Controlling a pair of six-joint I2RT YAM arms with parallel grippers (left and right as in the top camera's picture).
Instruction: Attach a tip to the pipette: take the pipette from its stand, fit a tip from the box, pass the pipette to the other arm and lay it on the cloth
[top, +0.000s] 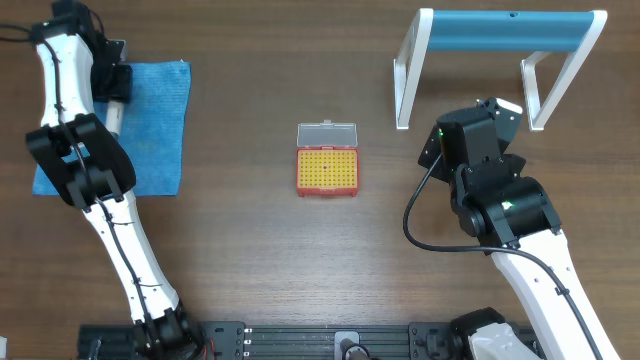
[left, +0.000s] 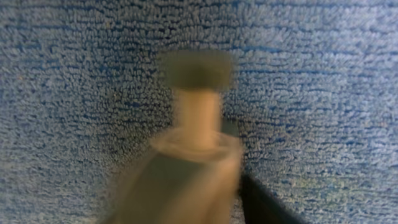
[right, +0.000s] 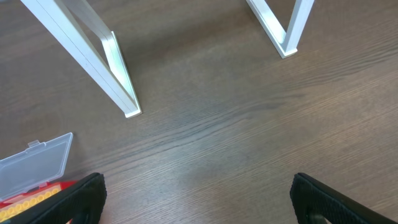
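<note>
Pipette (left: 196, 143), seemingly being let go by left gripper (top: 113, 98), over cloth (left: 323, 74); right gripper (right: 198, 199) released.

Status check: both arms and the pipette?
Left gripper letting go of pipette, over cloth. Right gripper open, empty, near stand. Tip box open mid-table, clear of both arms.

**Dark wood worktop under soft, even light**

On my screen the whole ground is one table (top: 250, 270) of dark brown wood, its grain running side to side across the overhead view. A black mounting rail (top: 300, 335) with rows of small holes lies along the table's near edge. The light is soft and even. In the right wrist view the wood carries a pale, dull sheen, and the shadows on it are faint.
</note>
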